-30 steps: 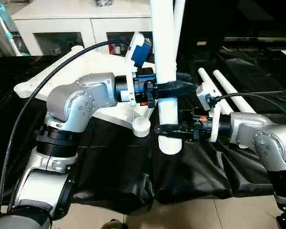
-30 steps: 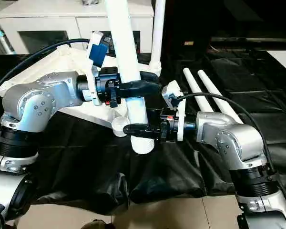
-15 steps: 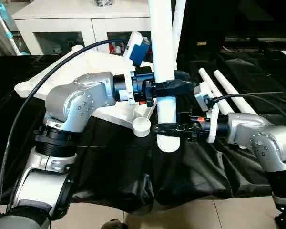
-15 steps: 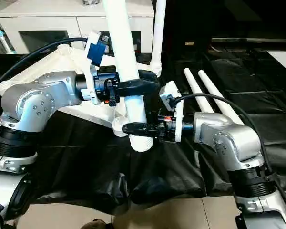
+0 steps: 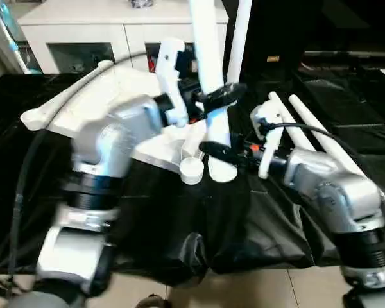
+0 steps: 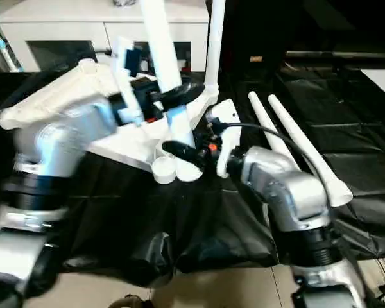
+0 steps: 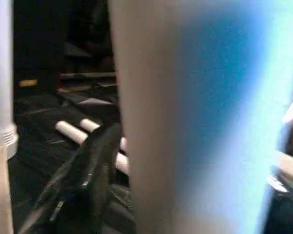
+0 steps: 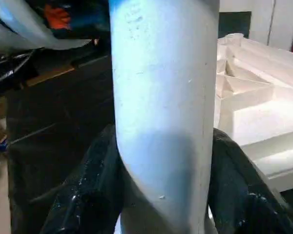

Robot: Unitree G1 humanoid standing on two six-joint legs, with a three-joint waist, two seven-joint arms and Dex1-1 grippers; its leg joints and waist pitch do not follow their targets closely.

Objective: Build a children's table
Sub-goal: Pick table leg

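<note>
The surface (image 5: pixel 147 212), draped in black sheeting, carries the inverted table top (image 5: pixel 109 102) toward ten o'clock in the head view. One leg (image 5: pixel 239 38) already stands in its far corner, at twelve. The near corner socket (image 5: pixel 191 169) sits open at centre.

The held leg (image 5: pixel 208 77) rises nearly upright, its wide foot just beside that socket at three o'clock of it, not yet over it. To do this step well, I judge the foot must slide toward nine o'clock until centred on the socket, the tube kept plumb, then press straight down.

The right end effector (image 5: pixel 218 152) is clenched around the leg low down, a finger (image 8: pixel 83 195) either side in its wrist view. The left end effector (image 5: pixel 218 96) brackets the leg higher up; whether it grips or has released I cannot tell.

Two spare legs (image 5: pixel 308 125) lie side by side at three o'clock, clear of the work. A white cabinet (image 5: pixel 83 25) stands behind. The right wrist's cable (image 5: pixel 321 131) loops near the spares and could snag.
</note>
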